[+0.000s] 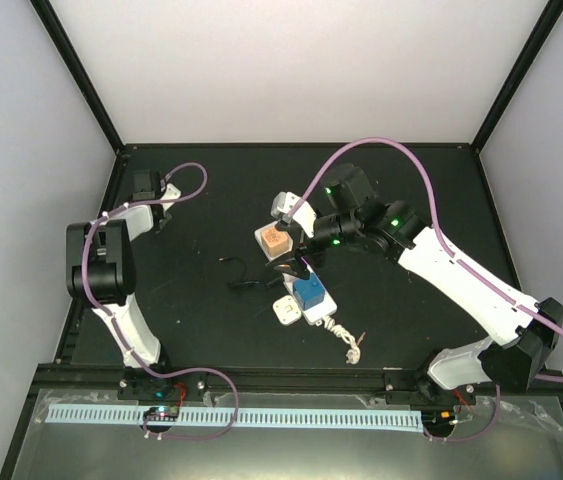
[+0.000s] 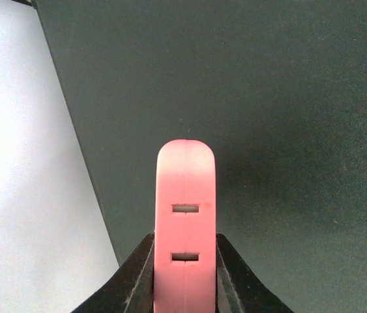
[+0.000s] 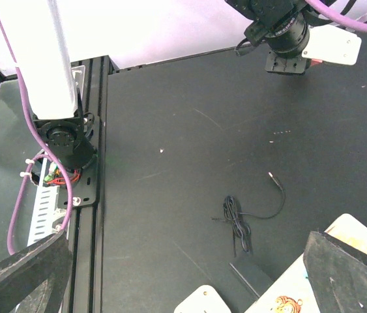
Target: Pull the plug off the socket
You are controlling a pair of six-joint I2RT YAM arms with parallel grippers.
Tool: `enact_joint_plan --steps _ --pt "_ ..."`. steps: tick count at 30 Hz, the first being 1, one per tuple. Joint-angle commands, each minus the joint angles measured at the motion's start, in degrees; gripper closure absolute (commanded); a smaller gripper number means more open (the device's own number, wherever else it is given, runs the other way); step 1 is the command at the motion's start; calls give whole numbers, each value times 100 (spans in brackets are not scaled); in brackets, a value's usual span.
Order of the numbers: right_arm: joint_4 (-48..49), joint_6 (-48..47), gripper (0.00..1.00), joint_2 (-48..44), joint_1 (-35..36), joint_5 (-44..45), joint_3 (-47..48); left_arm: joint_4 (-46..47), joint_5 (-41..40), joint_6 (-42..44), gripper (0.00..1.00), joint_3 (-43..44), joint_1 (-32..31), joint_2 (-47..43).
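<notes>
Black table (image 1: 411, 190): socket (image 1: 313, 297) mid-table, black cable (image 1: 244, 277) loose at its 9 o'clock, white cord bundle (image 1: 346, 342) at its 5 o'clock.

Our left arm (image 1: 101, 262) folded back with elbow raised, left gripper (image 2: 185, 156) pinched fully together, pink pads (image 2: 184, 228) pressed flat, our right arm (image 1: 461, 275) stretched forward and inward, wrist angled down, right gripper (image 1: 286, 247) spread wide, fingers (image 3: 20, 274) far apart.
</notes>
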Motion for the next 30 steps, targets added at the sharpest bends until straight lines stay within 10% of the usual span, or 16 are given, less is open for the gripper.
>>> enact_joint_plan --steps 1,30 --pt "79 43 0 10 -19 -21 9 242 -116 -28 82 -1 3 168" --pt "248 209 0 -170 -227 -227 -162 -1984 2286 -1151 46 378 -70 -982"
